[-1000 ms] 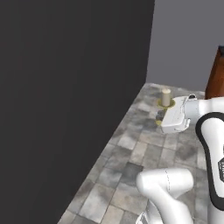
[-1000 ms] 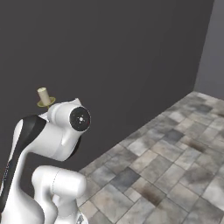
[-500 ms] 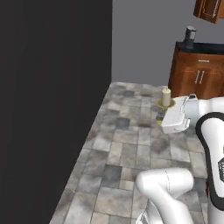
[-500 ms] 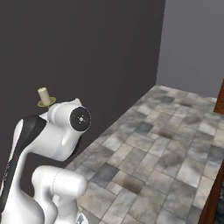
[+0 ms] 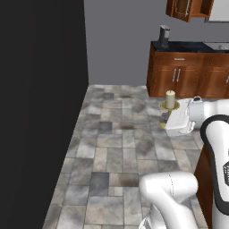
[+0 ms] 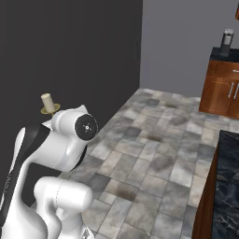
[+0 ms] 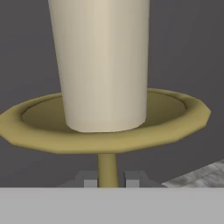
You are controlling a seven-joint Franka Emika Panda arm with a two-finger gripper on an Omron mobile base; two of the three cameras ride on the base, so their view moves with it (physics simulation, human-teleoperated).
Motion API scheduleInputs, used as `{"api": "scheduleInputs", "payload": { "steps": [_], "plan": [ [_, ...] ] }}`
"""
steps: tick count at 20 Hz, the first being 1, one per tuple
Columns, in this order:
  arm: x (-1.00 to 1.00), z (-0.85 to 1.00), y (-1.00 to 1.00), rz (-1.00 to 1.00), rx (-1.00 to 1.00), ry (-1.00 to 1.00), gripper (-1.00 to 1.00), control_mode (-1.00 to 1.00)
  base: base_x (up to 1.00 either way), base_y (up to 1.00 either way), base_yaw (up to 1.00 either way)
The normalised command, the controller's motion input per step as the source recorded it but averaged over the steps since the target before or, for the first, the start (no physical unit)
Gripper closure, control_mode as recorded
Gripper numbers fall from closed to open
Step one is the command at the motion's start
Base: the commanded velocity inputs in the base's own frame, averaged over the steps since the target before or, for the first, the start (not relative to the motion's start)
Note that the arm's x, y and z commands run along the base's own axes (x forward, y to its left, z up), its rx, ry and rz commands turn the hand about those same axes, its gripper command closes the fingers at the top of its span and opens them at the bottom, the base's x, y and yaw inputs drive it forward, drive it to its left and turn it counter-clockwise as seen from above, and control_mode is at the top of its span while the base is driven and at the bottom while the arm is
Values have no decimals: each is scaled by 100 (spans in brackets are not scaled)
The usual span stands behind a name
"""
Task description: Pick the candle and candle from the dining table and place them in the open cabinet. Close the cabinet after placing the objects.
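The short thick cream candle (image 5: 170,99) stands upright on its wide brass dish (image 7: 105,127), lifted above the tiled floor. My gripper (image 7: 107,179) is shut on the thin brass stem under the dish. In the left base view the gripper (image 5: 166,116) sits just under the candle, at the end of the white hand. The same candle (image 6: 46,101) rises behind the arm's round joint in the right base view. The dining table's (image 6: 228,186) black marble top and wood side show at the lower right. A reddish-brown wall cabinet (image 5: 185,9) hangs at the top right.
A dark wall (image 5: 40,112) covers the left side. Low reddish-brown base cabinets (image 5: 188,76) with a black counter stand at the far right, with a grey canister (image 5: 164,36) on top. Grey stone floor tiles (image 5: 120,147) stretch between them.
Both base views have swung: the dark wall has slid left, and the base cabinets, canister and wall cabinet have come into view. The candle stays gripped, in the same place relative to the arm.
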Motion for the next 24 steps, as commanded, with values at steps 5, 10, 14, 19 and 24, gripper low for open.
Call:
{"api": "scheduleInputs", "payload": {
  "steps": [5,10,14,19,24],
  "plan": [
    [0,0,0,0,0,0,100,100,12,1,-24],
    [0,0,0,0,0,0,100,100,26,4,-18],
    [0,0,0,0,0,0,100,100,31,3,-16],
    [0,0,0,0,0,0,100,100,42,4,-14],
    [0,0,0,0,0,0,100,100,44,3,-13]
  ]
}}
